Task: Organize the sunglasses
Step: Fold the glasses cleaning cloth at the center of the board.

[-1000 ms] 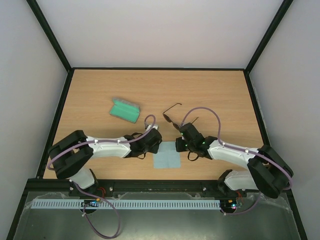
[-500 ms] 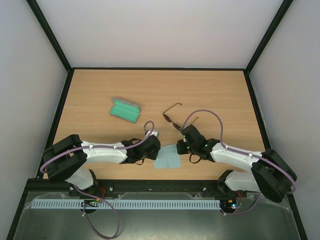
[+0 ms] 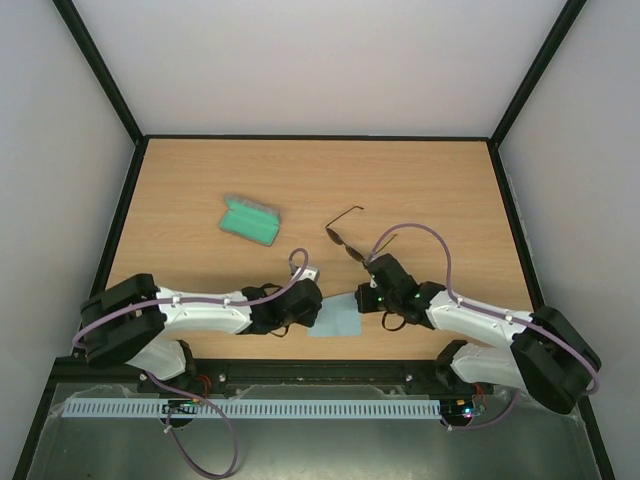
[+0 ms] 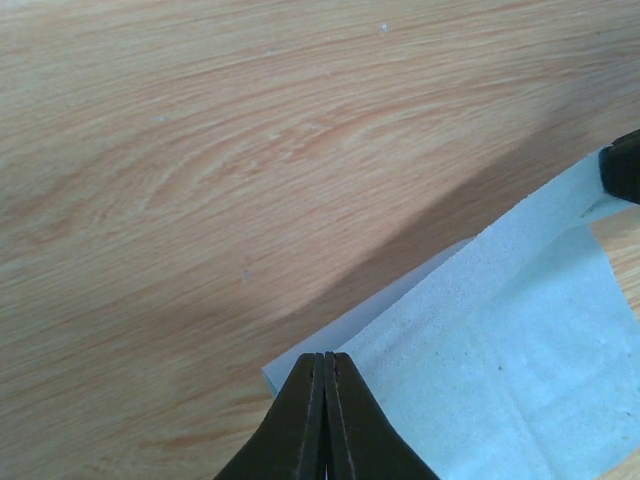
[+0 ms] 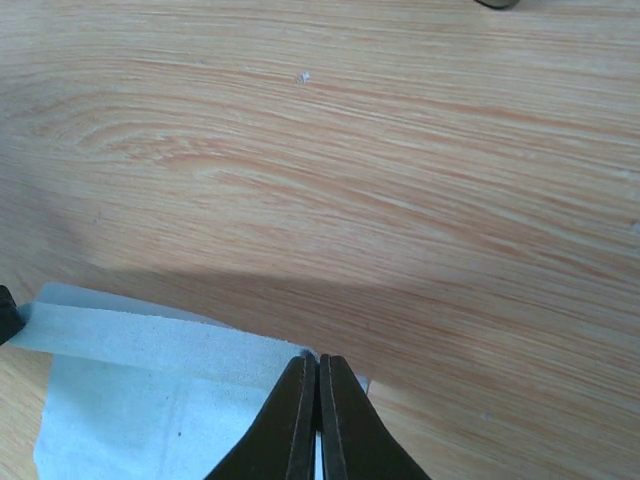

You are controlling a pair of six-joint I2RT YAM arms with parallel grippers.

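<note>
A grey case (image 3: pixel 248 220) with green lining lies open at the left of the worktop (image 3: pixel 440 190). The left fingers (image 4: pixel 300 425) are clenched on the left corner of the light blue cloth (image 3: pixel 337 318). The sunglasses (image 3: pixel 343 234) lie just beyond the cloth, apart from the case. The right fingers (image 5: pixel 292 425) pinch the cloth's right corner.
</note>
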